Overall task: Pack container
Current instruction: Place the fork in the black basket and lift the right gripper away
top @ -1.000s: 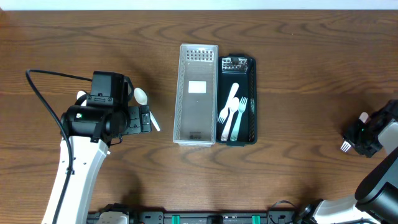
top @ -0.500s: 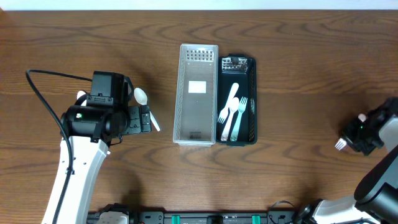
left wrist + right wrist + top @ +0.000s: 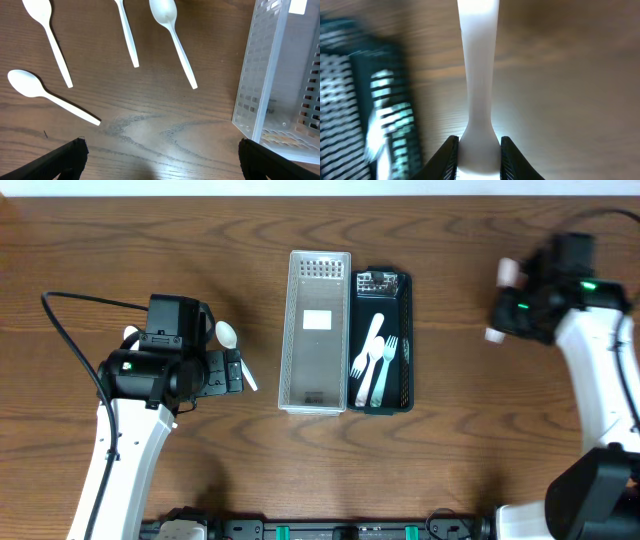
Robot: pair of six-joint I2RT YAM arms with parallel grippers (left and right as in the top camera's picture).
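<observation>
Two bins stand side by side with their long walls touching: a clear perforated bin (image 3: 318, 330) and, on its right, a black bin (image 3: 400, 285). A white label shows on the clear bin's floor. The black bin holds white cutlery (image 3: 372, 360). Two fork heads show there, but the pieces overlap, so the full count is unclear.

Left of the clear bin, four white utensils lie loose. Three are spoons (image 3: 172, 40) with their bowls in sight, and one is a bare handle (image 3: 127, 35) whose head the frame cuts off.

The left fingers (image 3: 232, 370) hang just left of the clear bin, near the spoons. They are spread wide, holding nothing and touching nothing.

The right fingers (image 3: 451, 157) are well to the right of the clear bin, beyond the black one. They are pinched on the head of a white fork. That wrist view is blurred and the fork's head is only partly in frame.

The surface (image 3: 480, 450) is dark brown wood with strong grain. Of the room, only a pale strip shows along the far edge.
</observation>
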